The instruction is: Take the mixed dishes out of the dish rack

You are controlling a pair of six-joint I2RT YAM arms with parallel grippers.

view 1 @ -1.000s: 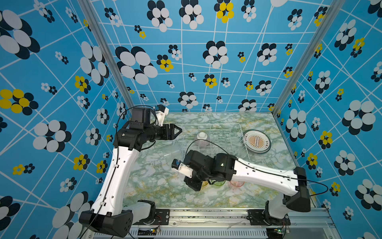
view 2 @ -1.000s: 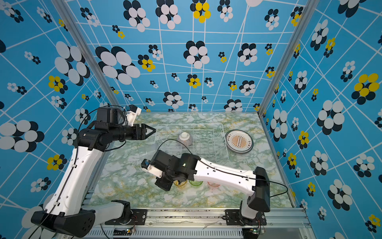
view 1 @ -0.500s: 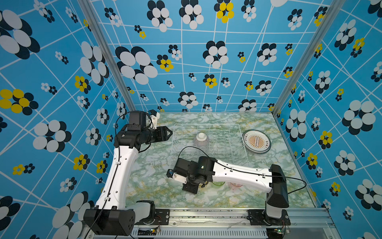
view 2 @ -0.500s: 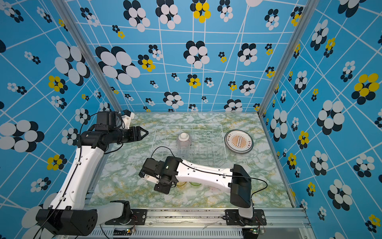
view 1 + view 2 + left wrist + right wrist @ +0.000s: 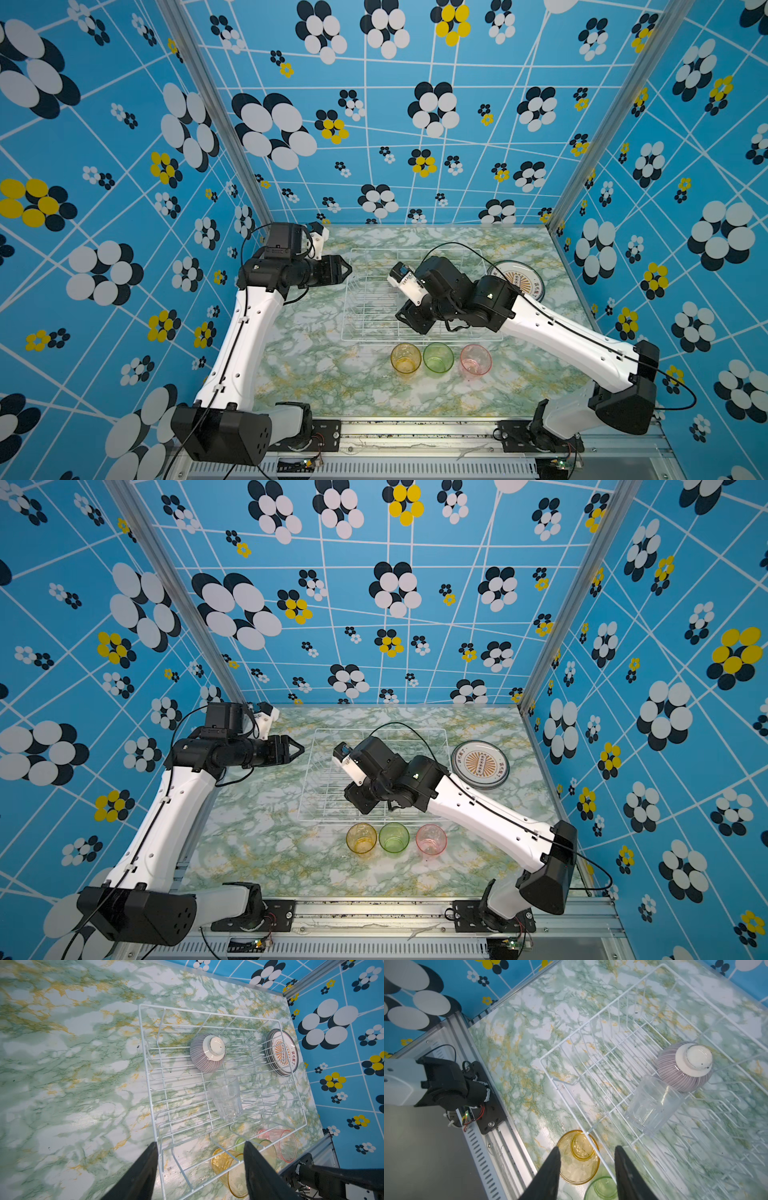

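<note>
Tabletop [image 5: 316,365]: green-and-white marbled surface that carries every item listed below; blue flowered walls [image 5: 415,83] enclose it on three sides.
Dish rack [image 5: 374,299]: white wire basket at the far centre of the tabletop, with rows of upright prongs. It holds the bowl and the clear tumbler.
Left gripper [image 5: 347,269]: raised just left of the rack's far left corner and pointing right. Its fingers [image 5: 145,1172] stand wide apart and hold nothing.
Right gripper [image 5: 587,1148]: above the near part of the rack, angled down towards its near edge. Its fingers [image 5: 548,1172] stand moderately apart and hold nothing; the amber tumbler and the rack's near rim show beyond the gap.
Plates [image 5: 480,764]: round, white, with an orange printed centre. They lie stacked flat on the tabletop just right of the rack's far right corner, outside it.
Bowl [image 5: 207,1053]: purple-striped and ribbed, upside down in the far half of the rack with its white foot upward. The right arm hides it in both top views.
Clear tumbler [image 5: 226,1099]: inside the rack among the prongs, just beside the bowl on its near side.
Amber tumbler [image 5: 406,358]: mouth up on the tabletop just near of the rack's near edge, at the left end of a row of three.
Green tumbler [image 5: 438,357]: middle of that row, close beside the amber one.
Pink tumbler [image 5: 476,359]: right end of the row.
</note>
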